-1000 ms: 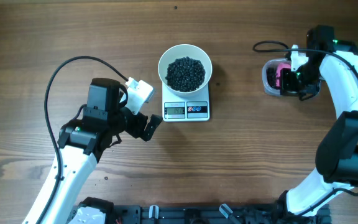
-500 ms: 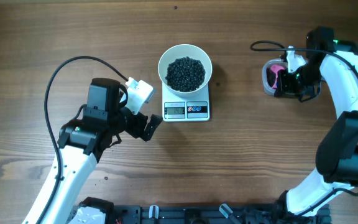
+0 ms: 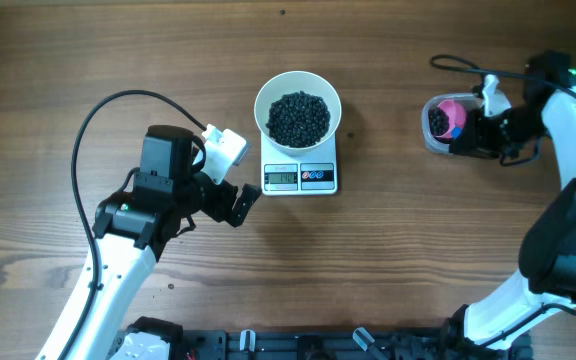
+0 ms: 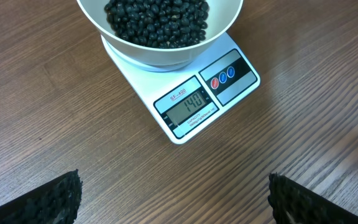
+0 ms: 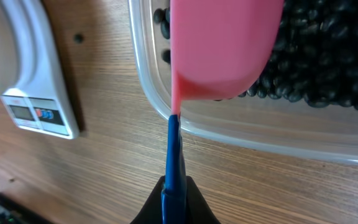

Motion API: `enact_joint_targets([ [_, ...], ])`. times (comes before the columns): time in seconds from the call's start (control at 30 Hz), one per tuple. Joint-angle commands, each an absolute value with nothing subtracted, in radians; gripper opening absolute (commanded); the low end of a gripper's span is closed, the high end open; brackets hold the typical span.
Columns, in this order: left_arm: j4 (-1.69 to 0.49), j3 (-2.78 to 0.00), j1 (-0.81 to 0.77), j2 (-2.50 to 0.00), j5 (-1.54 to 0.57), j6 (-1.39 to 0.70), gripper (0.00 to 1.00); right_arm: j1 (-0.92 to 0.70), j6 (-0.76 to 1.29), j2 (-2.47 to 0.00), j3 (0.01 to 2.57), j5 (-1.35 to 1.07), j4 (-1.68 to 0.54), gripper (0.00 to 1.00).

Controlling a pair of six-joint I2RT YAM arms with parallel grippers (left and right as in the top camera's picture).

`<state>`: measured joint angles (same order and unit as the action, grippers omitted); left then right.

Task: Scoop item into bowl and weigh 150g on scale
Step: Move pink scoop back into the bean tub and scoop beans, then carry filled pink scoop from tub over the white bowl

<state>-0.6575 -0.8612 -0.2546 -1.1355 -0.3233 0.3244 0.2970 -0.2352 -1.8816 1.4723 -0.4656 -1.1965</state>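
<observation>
Shift rightward by right claw point(image 5: 176, 198), scoop point(image 3: 451, 117) over tub point(image 3: 428, 131)

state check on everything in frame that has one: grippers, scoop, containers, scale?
left gripper: open, empty, facing the scale.
right gripper: shut on the scoop handle.
scoop: held over the tub; load hidden.
bowl: on the scale, holding beans.
scale: on, display reads 140.
tub: lidless, more beans inside.
</observation>
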Motion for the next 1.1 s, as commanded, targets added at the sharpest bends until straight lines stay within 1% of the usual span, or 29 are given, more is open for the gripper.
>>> enact_joint_targets([
  [0.0, -0.655, -0.852, -0.258, -1.143, -0.339, 0.326, 1.00, 0.368, -0.339, -1.900, 1.467, -0.581, -1.217, 0.04],
  [0.3, -0.655, -0.852, -0.258, -1.143, -0.339, 0.326, 1.00, 0.539, -0.493, -1.900, 1.467, -0.698, -1.252, 0.04],
  [0.5, -0.655, -0.852, -0.258, -1.143, -0.339, 0.326, 1.00, 0.564, -0.522, -1.900, 1.467, -0.784, -1.266, 0.04],
  [0.7, -0.655, -0.852, -0.258, -1.143, -0.339, 0.326, 1.00, 0.507, -0.521, -1.900, 1.467, -0.908, -1.280, 0.04],
  [0.8, -0.655, -0.852, -0.258, -1.143, -0.339, 0.326, 1.00, 0.453, -0.520, -1.896, 1.470, -0.953, -1.284, 0.04],
  [1.07, -0.655, -0.852, -0.258, -1.143, -0.339, 0.326, 1.00, 0.244, -0.392, -1.887, 1.527, -0.979, -1.248, 0.04],
])
